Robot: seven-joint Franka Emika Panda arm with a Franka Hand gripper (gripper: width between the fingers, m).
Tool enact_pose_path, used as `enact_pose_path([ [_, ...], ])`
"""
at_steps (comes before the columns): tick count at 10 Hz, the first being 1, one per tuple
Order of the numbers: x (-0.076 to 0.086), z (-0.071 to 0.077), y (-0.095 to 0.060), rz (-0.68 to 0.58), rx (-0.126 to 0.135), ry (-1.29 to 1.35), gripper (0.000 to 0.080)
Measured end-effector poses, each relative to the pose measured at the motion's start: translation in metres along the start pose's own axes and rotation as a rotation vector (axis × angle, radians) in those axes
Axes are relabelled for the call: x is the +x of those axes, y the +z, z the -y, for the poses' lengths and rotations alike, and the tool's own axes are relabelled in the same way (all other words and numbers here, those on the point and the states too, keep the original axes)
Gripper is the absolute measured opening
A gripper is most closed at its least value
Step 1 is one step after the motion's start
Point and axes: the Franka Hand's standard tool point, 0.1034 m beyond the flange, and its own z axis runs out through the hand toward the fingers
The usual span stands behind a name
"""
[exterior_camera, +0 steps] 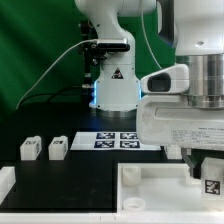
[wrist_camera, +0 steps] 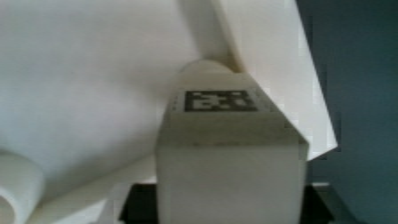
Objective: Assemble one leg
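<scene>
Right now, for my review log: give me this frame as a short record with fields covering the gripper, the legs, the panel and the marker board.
gripper: at the exterior view's right, low over the panel; fingers shut on a leg
held leg: tagged white block, upright between the fingers
loose legs: two standing side by side on the black table, exterior view's left
panel: large white, in the foreground
marker board: flat, beside the robot base
</scene>
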Motion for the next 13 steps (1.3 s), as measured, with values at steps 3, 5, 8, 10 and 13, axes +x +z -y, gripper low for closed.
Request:
enact_pose_path([
  [3, 0.0, -0.005, 0.0, 0.007, -0.023, 0.461, 0.0289],
  [5, -0.005, -0.007, 0.001, 0.023, -0.023, 0.88, 0.0291],
  [8, -0.008, -0.009, 0.0, 0.034, -0.011, 1.317, 0.0291],
  [10, -0.009, -0.009, 0.0, 0.028, -0.016, 1.394, 0.0297],
  [13, -0.012, -0.006, 0.001, 0.044, -0.01, 1.396, 0.0416],
])
